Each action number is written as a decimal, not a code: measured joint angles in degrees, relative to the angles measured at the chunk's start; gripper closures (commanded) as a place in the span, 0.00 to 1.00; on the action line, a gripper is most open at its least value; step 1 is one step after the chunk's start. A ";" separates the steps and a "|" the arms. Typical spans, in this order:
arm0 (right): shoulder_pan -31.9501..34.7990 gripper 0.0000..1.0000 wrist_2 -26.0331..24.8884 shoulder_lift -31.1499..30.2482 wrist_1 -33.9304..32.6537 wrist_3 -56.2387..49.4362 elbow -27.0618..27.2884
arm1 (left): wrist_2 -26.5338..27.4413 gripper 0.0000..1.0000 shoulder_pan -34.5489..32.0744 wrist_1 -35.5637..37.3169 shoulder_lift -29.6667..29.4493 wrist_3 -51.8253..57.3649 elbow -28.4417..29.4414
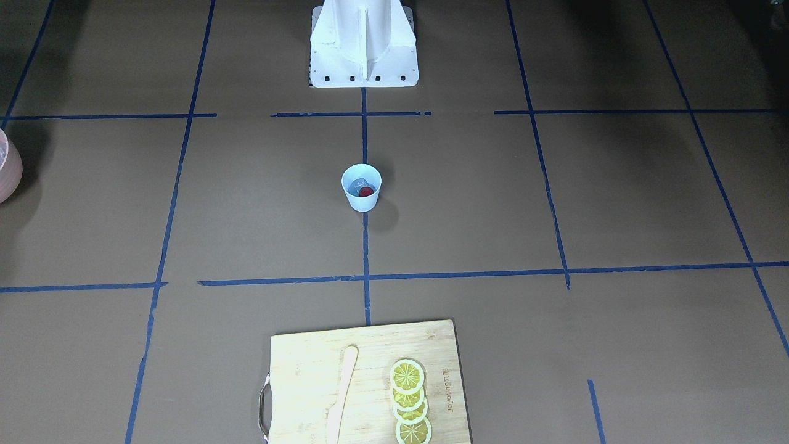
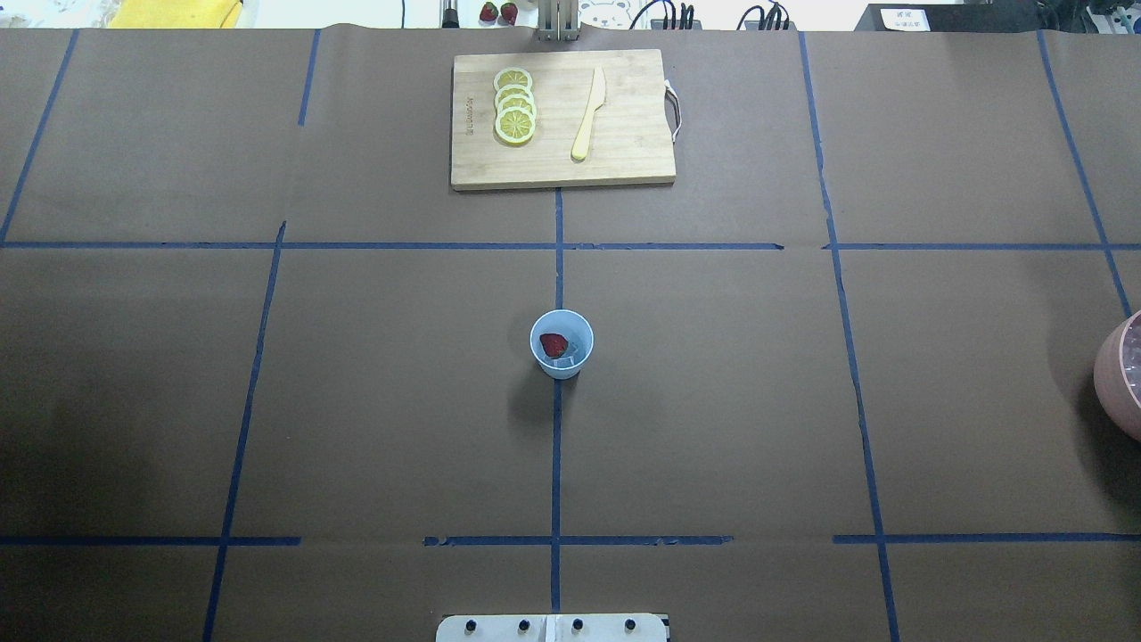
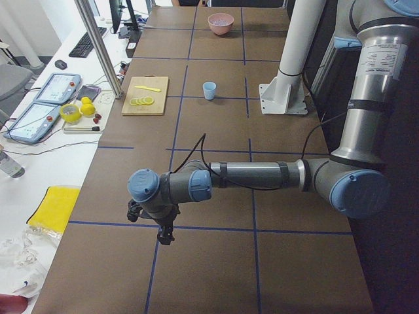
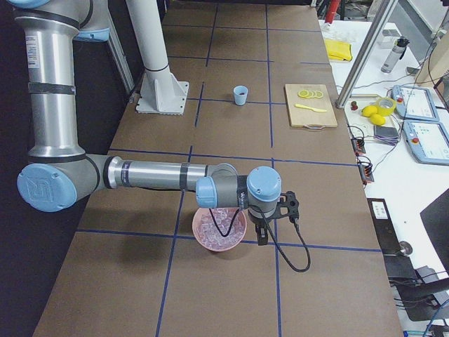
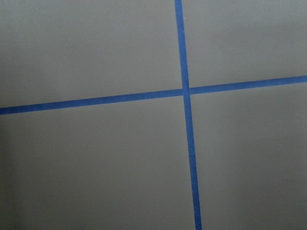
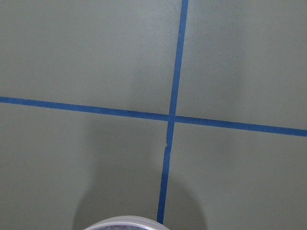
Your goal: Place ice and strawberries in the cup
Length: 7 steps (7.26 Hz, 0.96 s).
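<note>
Exterior left view: left gripper (image 3: 166, 235) hangs well above the brown table (image 3: 216, 261); open or clenched, cannot tell. Right gripper (image 4: 261, 236) hangs just beside the pink bowl (image 4: 210, 246); grip likewise unreadable. Cup (image 1: 362, 202) stands at table centre, well apart from both, with the strawberry (image 2: 554, 344) and ice (image 1: 360, 182) inside.

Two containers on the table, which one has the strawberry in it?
The small light-blue cup at the centre of the table: a red strawberry lies inside it. The larger pinkish bowl at the table's end shows only ice.
</note>
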 measured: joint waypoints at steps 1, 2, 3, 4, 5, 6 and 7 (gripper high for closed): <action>0.04 0.01 -0.06 0.01 0.02 -0.02 0.24 | 0.00 0.00 -1.45 -0.31 0.36 -0.07 -0.77; 0.04 0.01 -0.15 0.04 0.03 -0.06 0.36 | 0.00 0.00 -2.58 -0.42 0.41 -0.15 -1.52; 0.02 0.01 -0.22 0.07 0.03 -0.08 0.38 | 0.00 0.00 -3.29 -0.47 0.37 -0.21 -1.92; 0.02 0.01 -0.26 0.06 0.03 -0.09 0.38 | 0.00 0.00 -3.63 -0.50 0.47 -0.22 -2.08; 0.02 0.01 -0.32 0.03 0.03 -0.09 0.37 | -0.03 0.00 -3.76 -0.54 0.80 -0.20 -2.12; 0.01 0.01 -0.39 0.01 0.03 -0.09 0.36 | -0.09 0.00 -3.78 -0.58 1.17 -0.79 -2.40; 0.01 0.01 -0.45 -0.03 0.03 -0.09 0.35 | -0.12 0.00 -3.81 -0.60 1.48 -2.00 -3.20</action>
